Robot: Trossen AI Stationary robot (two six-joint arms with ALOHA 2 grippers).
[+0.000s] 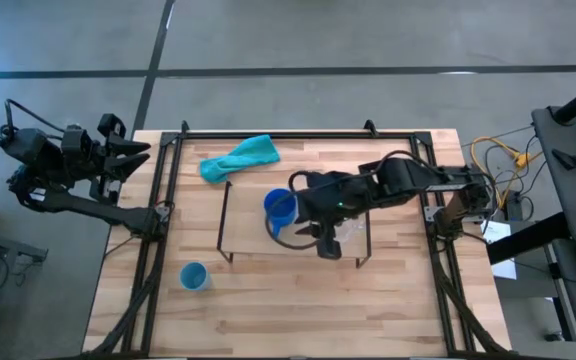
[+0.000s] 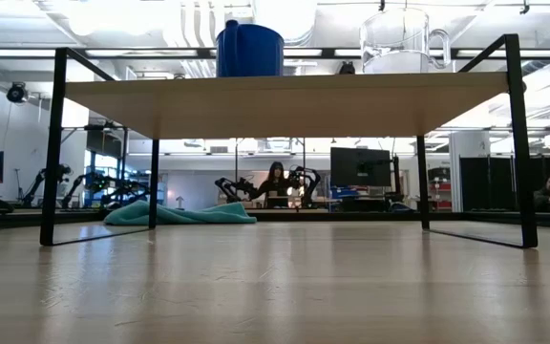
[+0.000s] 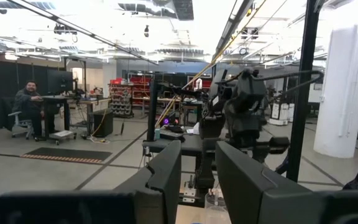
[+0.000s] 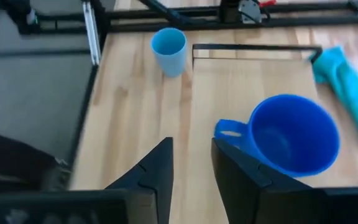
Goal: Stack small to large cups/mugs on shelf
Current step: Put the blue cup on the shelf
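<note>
The dark-blue mug (image 1: pixel 280 209) (image 2: pixel 249 50) and the clear glass cup (image 2: pixel 401 40) (image 1: pixel 351 232) both stand upright on the shelf (image 2: pixel 285 103), the mug to the glass's left. The small light-blue cup (image 1: pixel 194 276) (image 4: pixel 168 48) stands on the table near the shelf's near-left corner. My right gripper (image 1: pixel 313 238) (image 4: pixel 191 163) hovers over the shelf between mug and glass, open and holding nothing. The mug's handle (image 4: pixel 229 130) is just beyond its fingertips. My left gripper (image 1: pixel 136 156) (image 3: pixel 197 177) waits open beyond the table's far-left corner.
A teal cloth (image 1: pixel 240 157) (image 2: pixel 175 214) lies crumpled on the table behind the shelf's far-left corner. The shelf's black wire legs (image 1: pixel 226 215) stand on the table. A black frame (image 1: pixel 298 133) runs around the table's edges. People sit in the room beyond.
</note>
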